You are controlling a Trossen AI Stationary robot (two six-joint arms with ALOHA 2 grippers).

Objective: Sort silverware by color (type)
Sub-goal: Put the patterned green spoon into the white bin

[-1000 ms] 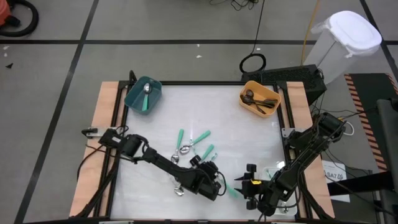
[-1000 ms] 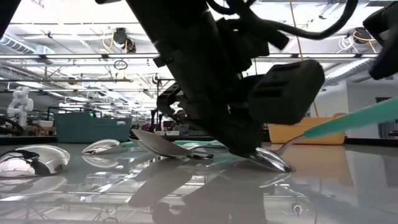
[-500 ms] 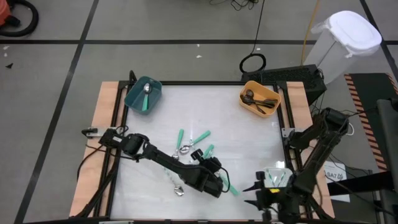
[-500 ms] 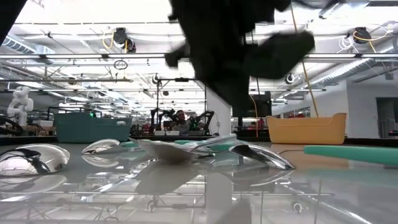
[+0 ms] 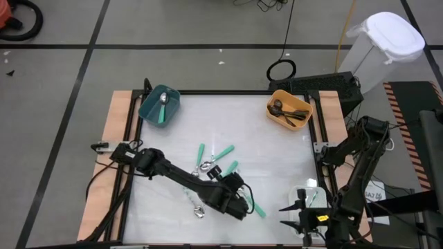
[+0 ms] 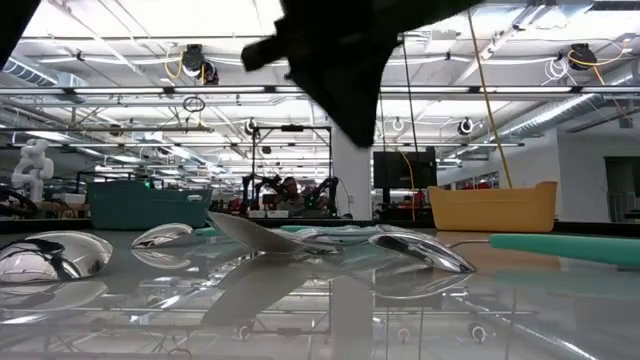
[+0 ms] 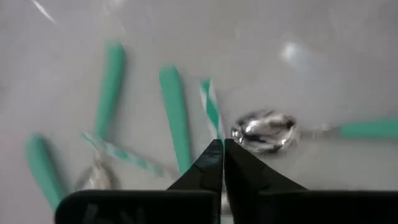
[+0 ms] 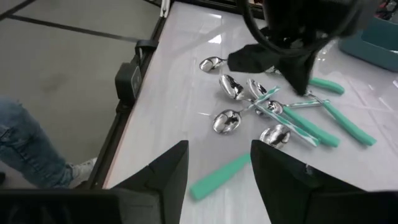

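The left end effector (image 7: 222, 149) hangs over the worktop (image 5: 263, 145) with its fingers pressed together, gripping nothing. The silverware (image 7: 264, 132) lies scattered just beneath and ahead of its tips: shiny spoon bowls among teal handles. The right end effector (image 8: 219, 163), off the near worktop corner, stands partly open and empty.

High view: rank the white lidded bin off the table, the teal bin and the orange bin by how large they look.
1. White lidded bin, clearly largest, though it stands off the table, so its height may flatter it.
2. Orange bin and teal bin: they look about alike, so no ranking between them.
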